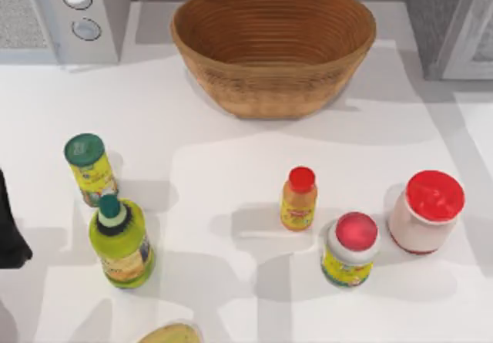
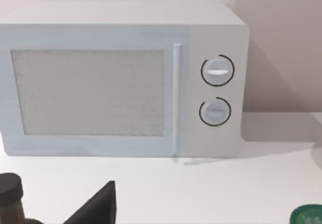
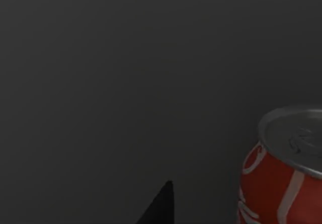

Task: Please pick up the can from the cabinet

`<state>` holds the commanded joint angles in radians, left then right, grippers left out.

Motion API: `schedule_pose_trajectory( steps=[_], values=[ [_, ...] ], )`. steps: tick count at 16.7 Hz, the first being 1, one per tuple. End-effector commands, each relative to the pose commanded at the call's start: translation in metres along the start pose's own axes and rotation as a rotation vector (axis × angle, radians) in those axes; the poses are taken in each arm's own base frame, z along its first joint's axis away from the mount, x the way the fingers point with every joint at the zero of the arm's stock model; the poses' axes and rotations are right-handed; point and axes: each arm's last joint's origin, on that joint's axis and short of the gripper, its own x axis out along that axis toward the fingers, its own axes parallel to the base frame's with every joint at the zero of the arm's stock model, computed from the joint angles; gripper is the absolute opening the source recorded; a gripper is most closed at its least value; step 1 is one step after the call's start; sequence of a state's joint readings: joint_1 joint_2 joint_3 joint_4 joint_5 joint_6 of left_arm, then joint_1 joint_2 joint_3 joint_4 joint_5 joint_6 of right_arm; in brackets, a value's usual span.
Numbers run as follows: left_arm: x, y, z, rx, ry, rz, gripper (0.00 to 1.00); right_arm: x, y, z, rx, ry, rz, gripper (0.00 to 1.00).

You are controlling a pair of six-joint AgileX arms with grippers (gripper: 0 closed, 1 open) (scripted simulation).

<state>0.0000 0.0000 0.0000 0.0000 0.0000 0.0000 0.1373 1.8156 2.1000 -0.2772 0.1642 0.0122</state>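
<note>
A red can (image 3: 282, 168) with white lettering and a silver top stands upright against a dark grey wall in the right wrist view. A black part of my right gripper (image 3: 160, 206) sits close in front of it and off to one side, apart from the can. The grey cabinet (image 1: 447, 19) with its paler white-framed door stands at the table's back right corner. My left arm (image 1: 9, 227) is parked at the table's left edge, and its gripper (image 2: 95, 209) faces the white appliance.
A wicker basket (image 1: 273, 46) sits at the back middle and a white two-knob appliance (image 1: 69, 11) at the back left. A green-lidded yellow tub (image 1: 90, 166) and a green bottle (image 1: 119, 239) stand at the left. An orange bottle (image 1: 298, 198), a yellow jar (image 1: 350, 249) and a white jar (image 1: 425, 210) stand at the right.
</note>
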Motion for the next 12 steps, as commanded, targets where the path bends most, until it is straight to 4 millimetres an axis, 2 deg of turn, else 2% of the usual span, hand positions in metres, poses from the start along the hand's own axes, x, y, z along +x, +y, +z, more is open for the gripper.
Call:
schedule_pose_trajectory(
  steps=[6, 12],
  values=[
    [0.0, 0.0, 0.0, 0.0, 0.0, 0.0, 1.0, 0.0, 0.0, 0.0, 0.0, 0.0, 0.0, 0.02],
    [0.0, 0.0, 0.0, 0.0, 0.0, 0.0, 1.0, 0.0, 0.0, 0.0, 0.0, 0.0, 0.0, 0.0]
  ],
)
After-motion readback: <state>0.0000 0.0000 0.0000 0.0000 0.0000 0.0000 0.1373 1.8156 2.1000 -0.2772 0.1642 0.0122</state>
